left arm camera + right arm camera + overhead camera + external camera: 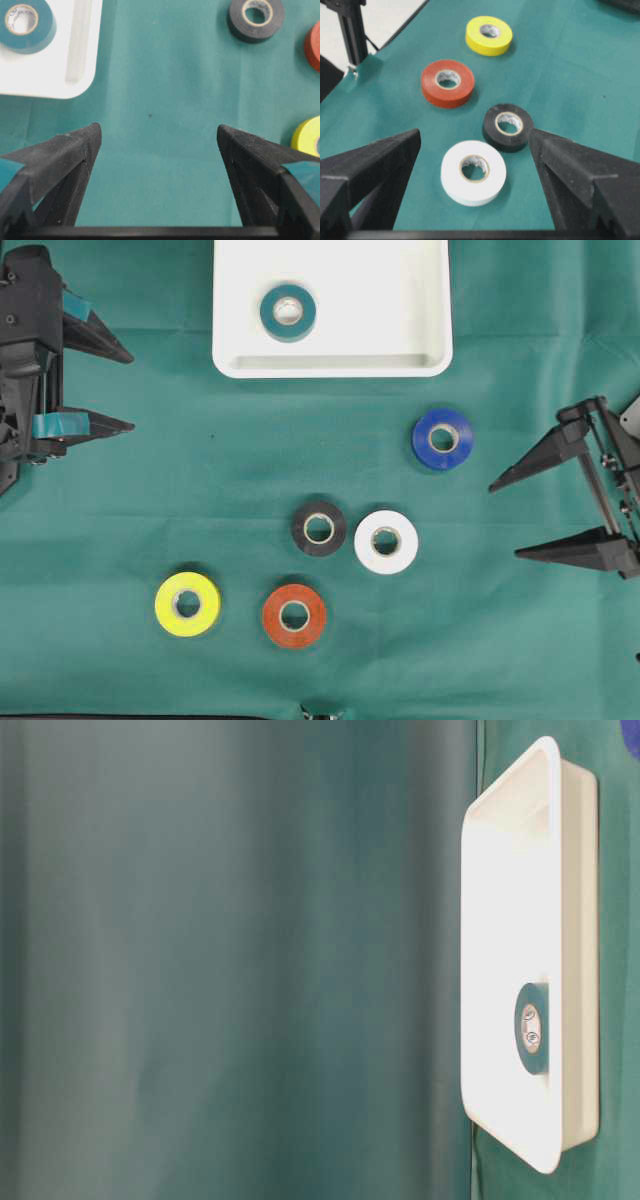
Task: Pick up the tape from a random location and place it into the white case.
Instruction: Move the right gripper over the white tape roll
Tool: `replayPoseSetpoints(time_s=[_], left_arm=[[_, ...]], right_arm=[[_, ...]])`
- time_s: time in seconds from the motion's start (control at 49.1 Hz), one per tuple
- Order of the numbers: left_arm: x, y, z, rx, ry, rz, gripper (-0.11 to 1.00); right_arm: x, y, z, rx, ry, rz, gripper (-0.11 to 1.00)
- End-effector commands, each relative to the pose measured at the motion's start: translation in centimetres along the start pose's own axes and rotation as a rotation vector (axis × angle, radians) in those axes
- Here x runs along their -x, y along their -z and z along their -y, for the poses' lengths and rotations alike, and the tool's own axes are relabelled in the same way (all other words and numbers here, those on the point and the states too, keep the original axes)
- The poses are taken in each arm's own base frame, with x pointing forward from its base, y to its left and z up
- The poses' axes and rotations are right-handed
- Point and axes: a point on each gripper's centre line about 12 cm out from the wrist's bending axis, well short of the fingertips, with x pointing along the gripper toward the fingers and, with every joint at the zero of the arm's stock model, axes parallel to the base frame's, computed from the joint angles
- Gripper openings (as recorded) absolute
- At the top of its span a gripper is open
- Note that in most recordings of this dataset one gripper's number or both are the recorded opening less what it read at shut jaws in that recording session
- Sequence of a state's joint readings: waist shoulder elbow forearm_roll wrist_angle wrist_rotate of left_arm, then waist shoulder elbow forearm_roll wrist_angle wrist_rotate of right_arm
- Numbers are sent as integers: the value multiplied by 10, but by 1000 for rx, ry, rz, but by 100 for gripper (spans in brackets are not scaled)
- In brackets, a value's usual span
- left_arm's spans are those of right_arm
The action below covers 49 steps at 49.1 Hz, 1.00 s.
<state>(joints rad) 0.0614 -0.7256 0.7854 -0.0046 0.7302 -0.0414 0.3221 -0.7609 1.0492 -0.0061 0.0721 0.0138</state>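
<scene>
In the right wrist view, the right claw (475, 145) fills the bottom of the frame, its two black jaws spread wide with nothing between them but cloth. Just beyond, at lower centre, the white tape roll (473, 172) is seen lying flat, with the black roll (508, 127) just beside it to the upper right. Further up the frame the red roll (447, 83) and then the yellow roll (489, 35) are found, both flat on the green surface (580, 75).

In the overhead view the left claw (100, 385) is seen at the left edge, likewise spread wide and empty. A blue roll (443, 438) lies right of centre, apart from the others. At the top, the white case (420, 310) is seen with one teal roll (288, 312) already lying inside it, left of its middle.

The step in hand is judged to be the approach for another pick: five rolls are left on the cloth. The white roll appears best lined up with the right claw. For the next move, the claw would need to be lowered so that the jaws straddle that roll alone, the black roll being close enough to be nudged, before closing.
</scene>
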Motion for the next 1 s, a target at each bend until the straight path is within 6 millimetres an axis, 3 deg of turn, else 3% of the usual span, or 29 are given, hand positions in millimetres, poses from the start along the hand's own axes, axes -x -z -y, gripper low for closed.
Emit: replayPoseSetpoints(time_s=[0.0, 0.977], left_arm=[[3, -4, -1, -1, -2, 19, 100], [3, -4, -1, -1, -2, 17, 100]], right_arm=[[-5, -14, -1, -4, -3, 20, 92], [-97, -60, -2, -3, -2, -68, 92]])
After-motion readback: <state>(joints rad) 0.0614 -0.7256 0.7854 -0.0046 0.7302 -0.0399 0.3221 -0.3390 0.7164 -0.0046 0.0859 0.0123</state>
